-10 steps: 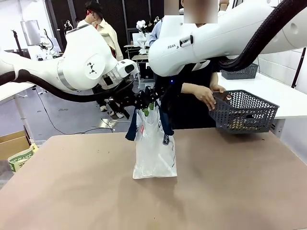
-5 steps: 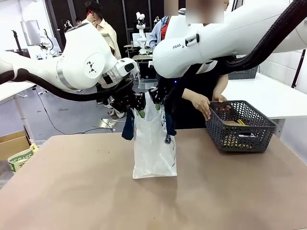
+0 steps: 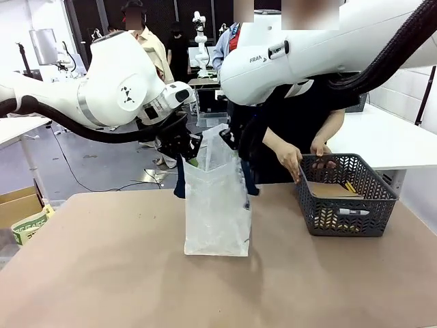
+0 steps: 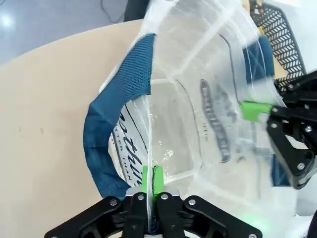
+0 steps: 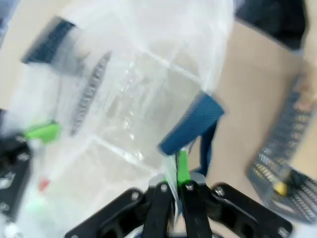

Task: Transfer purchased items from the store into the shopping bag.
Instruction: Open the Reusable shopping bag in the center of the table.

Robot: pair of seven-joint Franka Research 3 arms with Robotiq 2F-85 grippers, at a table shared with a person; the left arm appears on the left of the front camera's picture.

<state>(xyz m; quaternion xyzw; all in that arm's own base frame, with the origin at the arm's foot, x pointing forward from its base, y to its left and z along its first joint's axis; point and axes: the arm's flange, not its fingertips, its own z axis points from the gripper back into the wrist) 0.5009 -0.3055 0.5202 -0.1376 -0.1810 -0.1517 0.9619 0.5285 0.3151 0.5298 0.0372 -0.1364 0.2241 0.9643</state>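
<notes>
At the centre of the front view the shopping bag (image 3: 217, 205) stands on the tan table (image 3: 102, 273). Its mouth is pulled wide, I judge so goods can drop in: the left gripper (image 4: 150, 178) is pinched tight on one rim, the right gripper (image 5: 179, 171) on the opposite rim beside a handle. The bag is thin, crinkly translucent film with woven navy straps (image 4: 106, 124), while the purchased items (image 3: 334, 191) lie at the right in a stiff dark mesh basket (image 3: 328, 219) beneath a person's hand (image 3: 290, 158).

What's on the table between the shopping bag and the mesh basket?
Nothing: the front view shows bare tabletop between the shopping bag and the basket.
</notes>
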